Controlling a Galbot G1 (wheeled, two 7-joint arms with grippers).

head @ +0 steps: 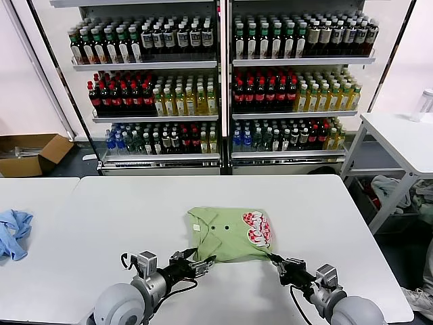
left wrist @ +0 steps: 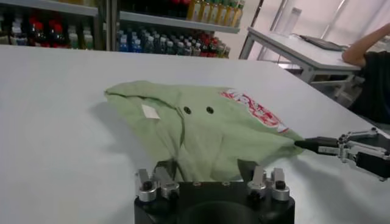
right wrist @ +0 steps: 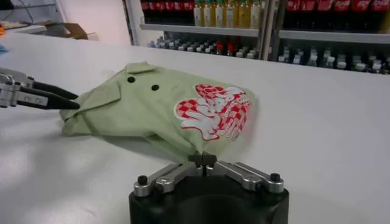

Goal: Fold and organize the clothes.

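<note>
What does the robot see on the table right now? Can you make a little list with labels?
shirt: light green polo shirt, folded small, red-and-white picture showing, mid-table
left gripper: open around the shirt's near left edge
right gripper: shut on the shirt's near right corner
other cloth: light blue cloth, crumpled at the table's far left
table: white table
background: shelves of drink bottles; cardboard box on the floor

— What colour is the polo shirt (head: 226, 233)?
— Light green, with a red-and-white checked picture (and small dark buttons).
— And the table (head: 135, 223)?
— White. The cloth (head: 13, 231) is light blue.
</note>
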